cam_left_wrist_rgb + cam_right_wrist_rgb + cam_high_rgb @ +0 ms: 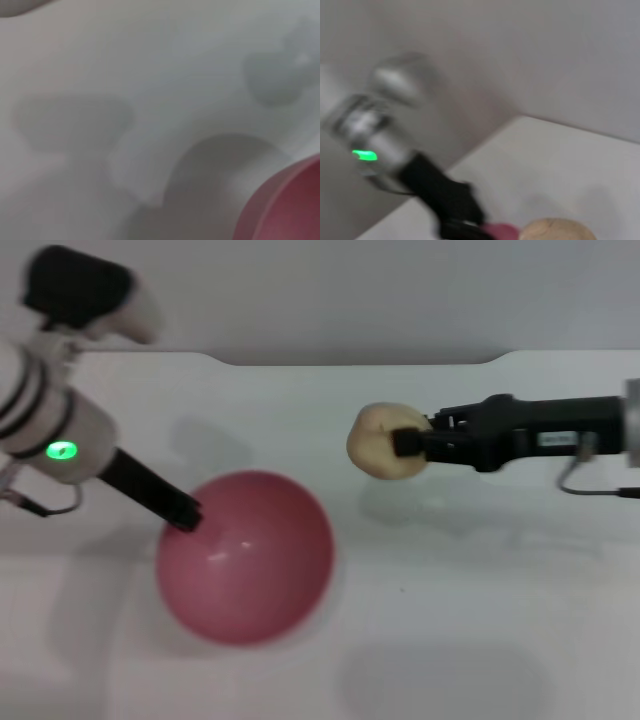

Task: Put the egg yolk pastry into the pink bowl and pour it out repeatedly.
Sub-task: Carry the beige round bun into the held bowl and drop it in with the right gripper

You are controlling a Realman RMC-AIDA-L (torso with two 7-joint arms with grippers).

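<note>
Seen from the head camera: a white tabletop (450, 640) carrying a pink bowl (245, 555) at about 7 o'clock of the scene's middle, its glossy surface facing the camera. At the bowl's 10 o'clock rim, the left claw (185, 515), reaching in from the left arm and clamped on that rim. At about 2 o'clock from the bowl and well apart from it, the egg yolk pastry (385, 440), pale tan and round, held off the tabletop with its soft shadow lying below. Clamped on the pastry from its 3 o'clock side, the right claw (405, 443), its black body stretching away toward the right edge. In the left wrist view, only a curved slice of the pink bowl (290, 205) against the blurred tabletop (150, 75). In the right wrist view, the top of the pastry (557, 230) at the frame edge, a sliver of the bowl (500, 231) just beside it, and the left claw (465, 225) touching that pink sliver, farther off.
</note>
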